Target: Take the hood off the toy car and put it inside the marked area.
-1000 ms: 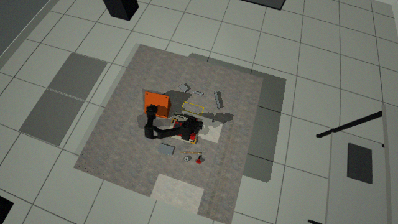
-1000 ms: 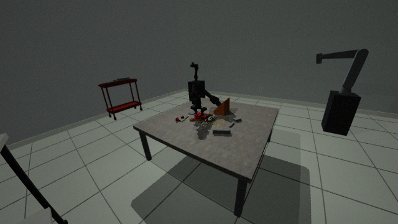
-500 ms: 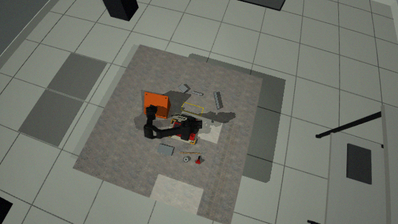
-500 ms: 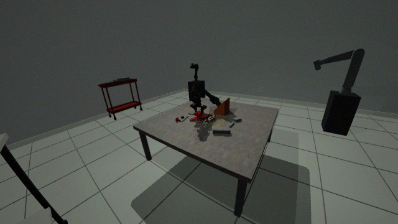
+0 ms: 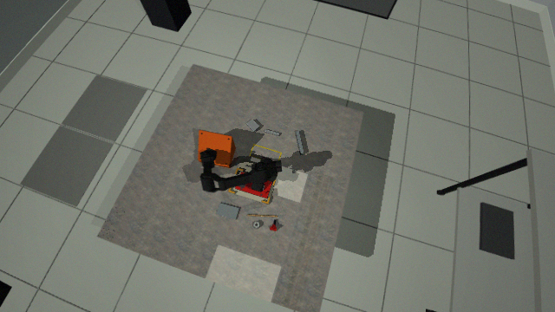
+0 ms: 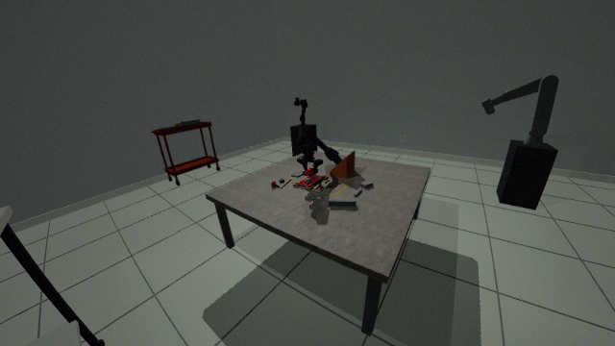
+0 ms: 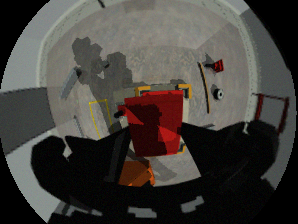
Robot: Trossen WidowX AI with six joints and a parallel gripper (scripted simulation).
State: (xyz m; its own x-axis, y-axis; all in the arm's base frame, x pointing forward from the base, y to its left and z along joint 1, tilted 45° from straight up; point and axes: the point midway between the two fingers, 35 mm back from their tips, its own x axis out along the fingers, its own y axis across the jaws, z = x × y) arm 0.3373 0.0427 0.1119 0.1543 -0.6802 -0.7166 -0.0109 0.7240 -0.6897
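The red hood (image 6: 310, 171) (image 7: 155, 112) is held raised above the toy car (image 6: 311, 182) (image 7: 185, 90), with a gap showing in the exterior view. My gripper (image 6: 310, 168) (image 7: 155, 126) is shut on the hood, one finger at each side, pointing down. In the top view the arm hides much of the hood and the car. The marked area is a yellow outline (image 5: 267, 149) (image 6: 340, 190) (image 7: 98, 101) on the table, beside the car; in the wrist view it lies to the left. The hood is not over it.
An orange wedge-shaped block (image 5: 217, 145) (image 6: 344, 167) stands near the arm. Grey blocks lie beyond the outline, including a long one (image 5: 300, 141) (image 6: 342, 204). On the car's other side are a grey plate (image 5: 228, 211), a thin rod (image 5: 262, 215), a round ring and a small red part (image 5: 273, 227).
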